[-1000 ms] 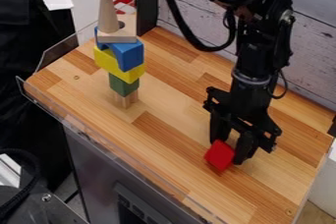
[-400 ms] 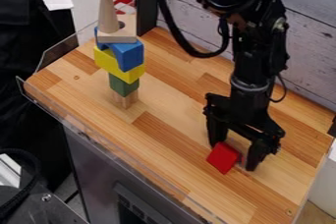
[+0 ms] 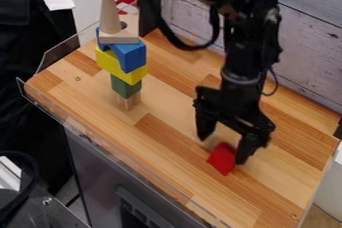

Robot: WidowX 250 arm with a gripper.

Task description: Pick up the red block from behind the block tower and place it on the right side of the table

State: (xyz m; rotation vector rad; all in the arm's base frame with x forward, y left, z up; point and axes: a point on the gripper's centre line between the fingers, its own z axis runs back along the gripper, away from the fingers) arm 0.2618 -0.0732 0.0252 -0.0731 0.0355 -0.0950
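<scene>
A red block (image 3: 222,158) lies on the wooden tabletop, seemingly carried by its own weight, since nothing grips it. Just behind it hangs the black gripper (image 3: 224,147), its 2 jaws apart with a clear gap between them. The block sits close against the jaw on the picture's right; whether the 2 touch, I cannot tell. The opening looks wider than the block, which would explain why the block is not clamped.

Farther back stands a tower of at least 6 pieces, apparently held up by balance alone. A pale wooden base piece (image 3: 127,103) carries a green block (image 3: 125,87); a wider yellow block (image 3: 137,75) rests on that, with blue blockwork (image 3: 131,57) above. A flat pale piece (image 3: 119,37) makes a level seat for 1 round-headed peg (image 3: 108,7), upright at the top.

Below the near edge is a grey metal cabinet (image 3: 93,162). Along the tabletop (image 3: 167,147), made of light and darker wood strips, runs a clear plastic guard (image 3: 57,114), probably there to stop pieces falling off. Beyond are a planked wall (image 3: 307,47), a dark post (image 3: 152,2) and, behind the tower, 1 red object (image 3: 125,0).
</scene>
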